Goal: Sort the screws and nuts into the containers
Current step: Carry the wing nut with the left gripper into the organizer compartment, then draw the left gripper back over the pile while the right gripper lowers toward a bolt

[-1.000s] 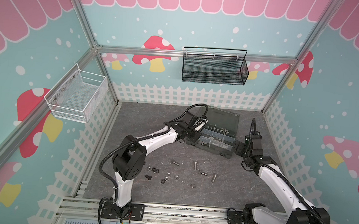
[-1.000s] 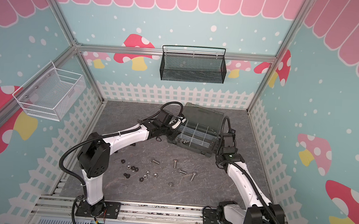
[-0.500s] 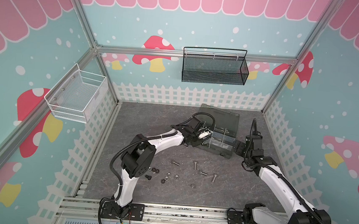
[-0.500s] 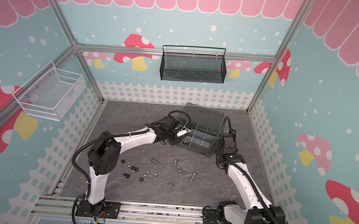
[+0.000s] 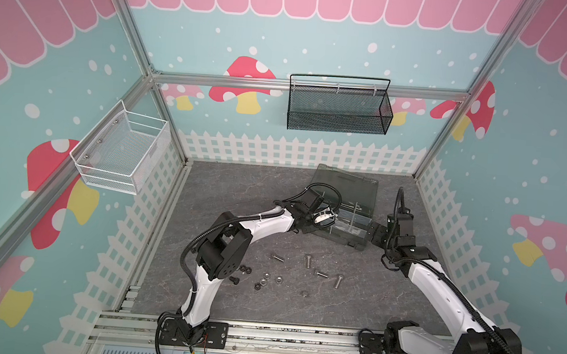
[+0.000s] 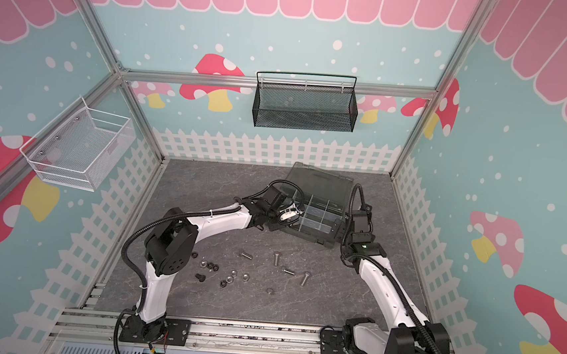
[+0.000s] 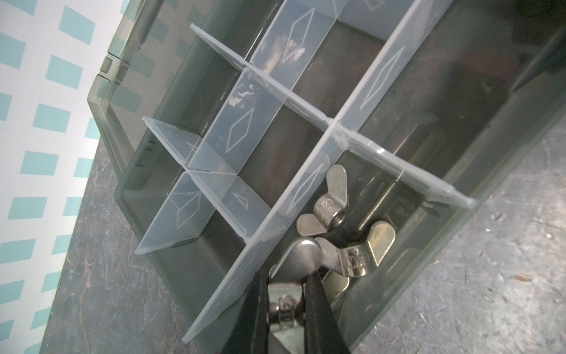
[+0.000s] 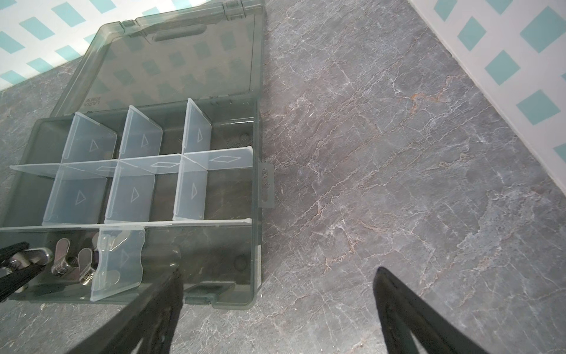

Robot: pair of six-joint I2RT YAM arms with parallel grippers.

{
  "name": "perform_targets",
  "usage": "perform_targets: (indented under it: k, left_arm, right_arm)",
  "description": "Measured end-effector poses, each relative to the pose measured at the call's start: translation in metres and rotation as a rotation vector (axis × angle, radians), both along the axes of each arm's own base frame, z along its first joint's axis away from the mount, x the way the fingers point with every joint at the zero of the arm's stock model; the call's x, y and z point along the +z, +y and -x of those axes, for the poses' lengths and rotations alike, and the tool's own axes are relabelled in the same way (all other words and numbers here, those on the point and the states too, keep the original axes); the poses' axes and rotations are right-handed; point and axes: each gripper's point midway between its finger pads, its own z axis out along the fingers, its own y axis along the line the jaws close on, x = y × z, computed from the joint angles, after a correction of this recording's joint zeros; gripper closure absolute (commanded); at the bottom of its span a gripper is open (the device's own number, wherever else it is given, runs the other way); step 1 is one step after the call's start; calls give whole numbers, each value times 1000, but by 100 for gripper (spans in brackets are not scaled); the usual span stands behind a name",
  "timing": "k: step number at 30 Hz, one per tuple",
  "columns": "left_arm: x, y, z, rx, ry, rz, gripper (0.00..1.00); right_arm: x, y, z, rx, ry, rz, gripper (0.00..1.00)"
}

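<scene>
Grey marbled floor (image 5: 239,195), mushroom-print walls (image 5: 320,49): I count four silver screws (image 5: 308,261), one organizer box (image 5: 356,240); left gripper (image 7: 289,277) pinches a wing nut (image 7: 301,253), right gripper (image 8: 277,271) gapes.

Dark grey with pale, faintly rust-tinged veining, like marble, across the stone-look counter (image 8: 398,153). Smoky grey-green and see-through on the plastic organizer box (image 8: 257,128). Milky translucent on its plastic dividers (image 7: 242,135), etched with diamond and triangle outlines. Shiny silver on the metal wing nuts (image 7: 333,196) and the long hex-head screws (image 5: 308,261). Black and silver among the small hexagonal nuts (image 5: 245,269). Teal with white dots, red white-spotted mushrooms, pink scallops and a white picket fence over the walls (image 5: 320,42). Black for the mesh basket (image 5: 338,120), white for the wire basket (image 5: 117,158).
</scene>
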Motion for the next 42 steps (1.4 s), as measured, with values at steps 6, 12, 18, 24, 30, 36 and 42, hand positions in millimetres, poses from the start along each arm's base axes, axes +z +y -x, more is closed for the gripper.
perform_targets:
  k: [6,12,18,24,30,36,42]
  left_arm:
    - [-4,0,0,2,3,-6,60]
    - [0,1,3,22,-20,7,52]
    - [29,1,25,53,-56,82,48]
    - [93,3,47,113,-127,254,37]
    - [134,28,65,257,-148,456,2]
    - [144,54,77,404,-118,598,1]
    - [143,77,88,531,-72,702,1]
  right_arm:
    - [0,1,0,6,2,-5,2]
    - [-1,2,0,9,3,-3,2]
    - [-1,4,4,12,11,11,2]
    - [-6,13,11,34,40,17,2]
    - [-15,33,24,82,93,12,2]
    - [-26,51,41,127,159,6,2]
    - [-37,75,58,186,217,-7,1]
